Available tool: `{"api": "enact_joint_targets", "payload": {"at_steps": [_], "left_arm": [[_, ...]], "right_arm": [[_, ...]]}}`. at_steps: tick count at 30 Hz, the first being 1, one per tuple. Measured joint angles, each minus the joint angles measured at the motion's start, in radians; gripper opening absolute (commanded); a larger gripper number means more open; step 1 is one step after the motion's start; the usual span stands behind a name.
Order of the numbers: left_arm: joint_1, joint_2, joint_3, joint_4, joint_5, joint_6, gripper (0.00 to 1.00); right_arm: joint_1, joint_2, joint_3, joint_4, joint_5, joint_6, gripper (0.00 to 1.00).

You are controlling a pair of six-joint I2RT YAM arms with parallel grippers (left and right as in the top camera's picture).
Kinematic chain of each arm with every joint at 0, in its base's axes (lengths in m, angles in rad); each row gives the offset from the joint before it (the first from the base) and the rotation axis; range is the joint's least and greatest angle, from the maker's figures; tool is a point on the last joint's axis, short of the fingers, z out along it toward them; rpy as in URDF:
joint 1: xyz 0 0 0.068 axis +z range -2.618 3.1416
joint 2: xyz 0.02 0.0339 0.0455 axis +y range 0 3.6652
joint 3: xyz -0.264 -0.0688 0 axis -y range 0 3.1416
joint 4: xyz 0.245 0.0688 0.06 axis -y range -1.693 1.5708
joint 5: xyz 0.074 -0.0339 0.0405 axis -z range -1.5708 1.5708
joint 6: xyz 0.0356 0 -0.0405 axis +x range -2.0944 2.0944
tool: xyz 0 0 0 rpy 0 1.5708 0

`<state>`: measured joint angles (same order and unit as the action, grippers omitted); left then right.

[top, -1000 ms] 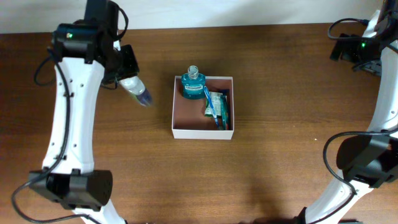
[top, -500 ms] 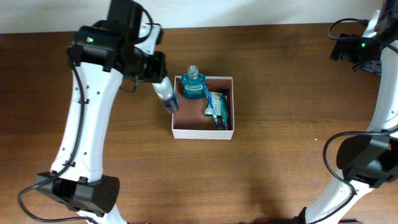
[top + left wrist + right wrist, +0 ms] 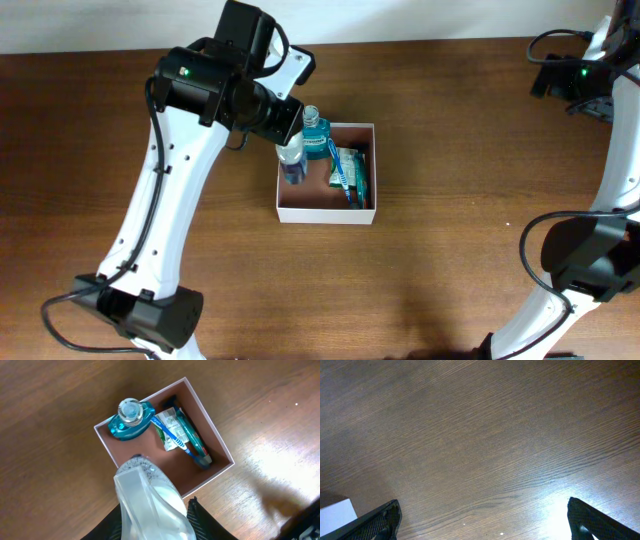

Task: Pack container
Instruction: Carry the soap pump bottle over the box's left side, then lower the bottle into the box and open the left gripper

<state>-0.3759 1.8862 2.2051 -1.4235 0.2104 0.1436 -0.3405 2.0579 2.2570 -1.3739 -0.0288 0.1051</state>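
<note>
Brown wooden table (image 3: 450, 250): white-walled container (image 3: 325, 214) at centre, teal bottle (image 3: 315, 135) inside. Your left gripper (image 3: 155, 525) clamps a clear bottle (image 3: 147, 492) over its left edge. Step: placing. Next you likely shift inward, lower onto the container's floor, release.

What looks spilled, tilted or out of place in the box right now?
Nothing stands out. The teal bottle stands upright in a corner of the container, the toothbrush lies beside it, and no spill shows. The left gripper holds a clear bottle over the container's edge.
</note>
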Motion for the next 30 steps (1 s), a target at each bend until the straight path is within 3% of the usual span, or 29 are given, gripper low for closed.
{"api": "enact_joint_targets", "payload": {"at_steps": [30], "left_arm": [[-0.001,0.167,0.000,-0.008,0.000,0.014,0.37]], "right_arm": [[0.000,0.000,0.000,0.000,0.000,0.001,0.99]]}}
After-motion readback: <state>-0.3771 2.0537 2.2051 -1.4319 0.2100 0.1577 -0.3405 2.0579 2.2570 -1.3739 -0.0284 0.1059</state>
